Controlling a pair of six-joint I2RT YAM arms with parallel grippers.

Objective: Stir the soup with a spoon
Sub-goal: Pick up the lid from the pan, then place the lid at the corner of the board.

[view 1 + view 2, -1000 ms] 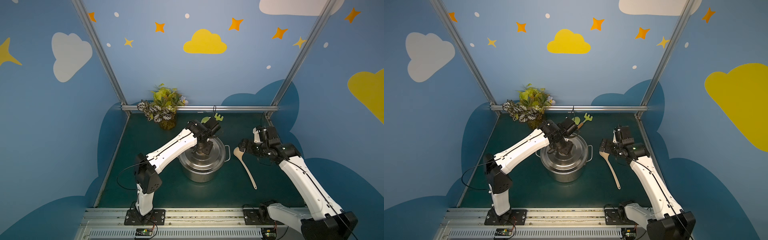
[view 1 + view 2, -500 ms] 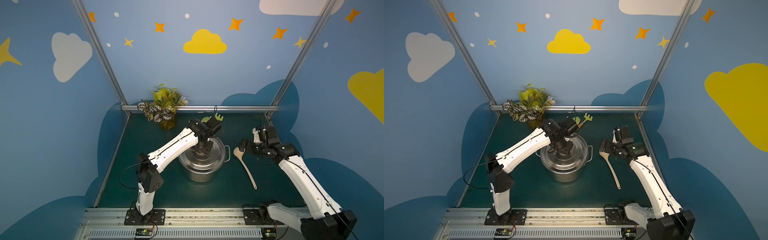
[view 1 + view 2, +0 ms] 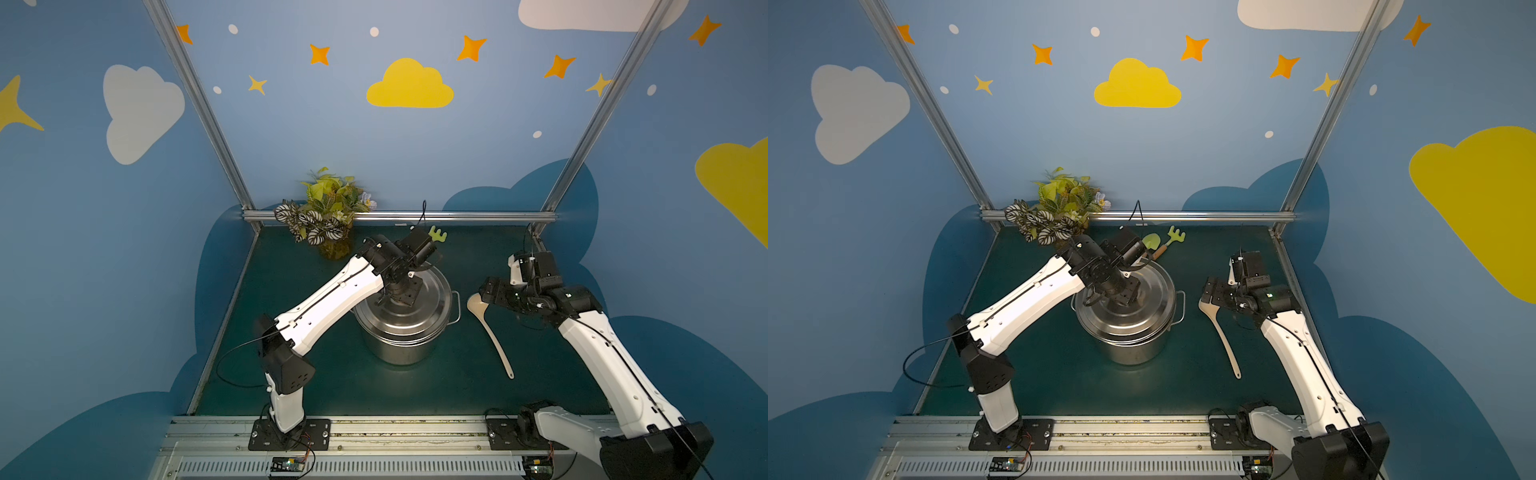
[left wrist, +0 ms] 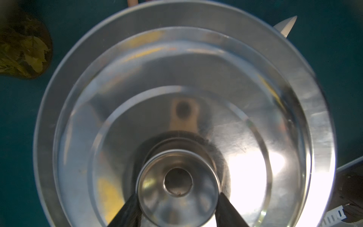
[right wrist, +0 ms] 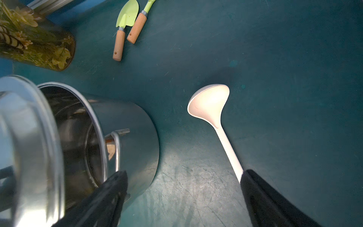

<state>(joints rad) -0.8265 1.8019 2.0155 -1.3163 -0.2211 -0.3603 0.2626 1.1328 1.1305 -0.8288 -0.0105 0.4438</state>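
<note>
Blue walls with clouds and stars above a green mat (image 3: 353, 390). At mid-mat, pot (image 3: 399, 340). Left gripper (image 4: 177, 197) clamped on the lid's (image 3: 432, 299) knob (image 4: 177, 182), lifting it off the rim, presumably to open the pot. Between pot and right edge lies the spoon (image 3: 492, 332), flat, bowl toward the back, untouched. Over its bowl end hovers the right gripper (image 5: 183, 175), spread wide, probably readying a grasp.

Glossy metal lid (image 4: 196, 68), matt plastic spoon (image 5: 208, 104), scuffed matt tabletop (image 5: 196, 186).
</note>
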